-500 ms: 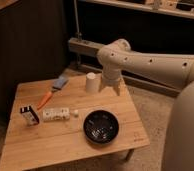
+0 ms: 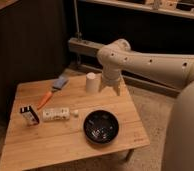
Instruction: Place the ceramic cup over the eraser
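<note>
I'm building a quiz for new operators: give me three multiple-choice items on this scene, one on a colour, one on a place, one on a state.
1. The bowl is: A white; B black; C orange.
2. The cup stands: A on the table, beside the tool; B in the bowl; C gripped by the tool.
3. The eraser is: A under the cup; B in the bowl; C uncovered.
Answers: B, it shows black against the wood. A, it stands at the far edge next to the open, empty tool. C, it lies bare near the left edge, apart from the cup.
</note>
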Tool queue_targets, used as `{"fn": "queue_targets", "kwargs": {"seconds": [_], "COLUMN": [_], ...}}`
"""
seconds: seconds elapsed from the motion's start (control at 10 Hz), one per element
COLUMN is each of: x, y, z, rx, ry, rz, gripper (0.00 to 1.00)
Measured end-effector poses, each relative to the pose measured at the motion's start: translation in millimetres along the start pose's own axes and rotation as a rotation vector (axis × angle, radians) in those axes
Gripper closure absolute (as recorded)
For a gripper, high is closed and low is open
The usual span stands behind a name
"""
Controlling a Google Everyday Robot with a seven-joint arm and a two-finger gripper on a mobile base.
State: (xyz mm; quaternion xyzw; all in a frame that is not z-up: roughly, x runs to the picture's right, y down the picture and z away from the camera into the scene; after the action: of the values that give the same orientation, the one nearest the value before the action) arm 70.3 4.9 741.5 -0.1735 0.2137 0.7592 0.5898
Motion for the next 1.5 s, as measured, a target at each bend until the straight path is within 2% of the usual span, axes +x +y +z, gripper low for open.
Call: {"fn": "queue_targets", "kwargs": {"seconds": [1.2, 1.4, 1.5], "x": [0.0, -0.8, -7.6], "y": [0.0, -1.0, -1.2], "z": [0.0, -2.1, -7.9], "rx": [0.0, 0.001, -0.008], "ry": [0.0, -0.011, -0.033], "rz": [0.0, 0.001, 0.004], "gripper": [0.35, 0.35, 0.35]}}
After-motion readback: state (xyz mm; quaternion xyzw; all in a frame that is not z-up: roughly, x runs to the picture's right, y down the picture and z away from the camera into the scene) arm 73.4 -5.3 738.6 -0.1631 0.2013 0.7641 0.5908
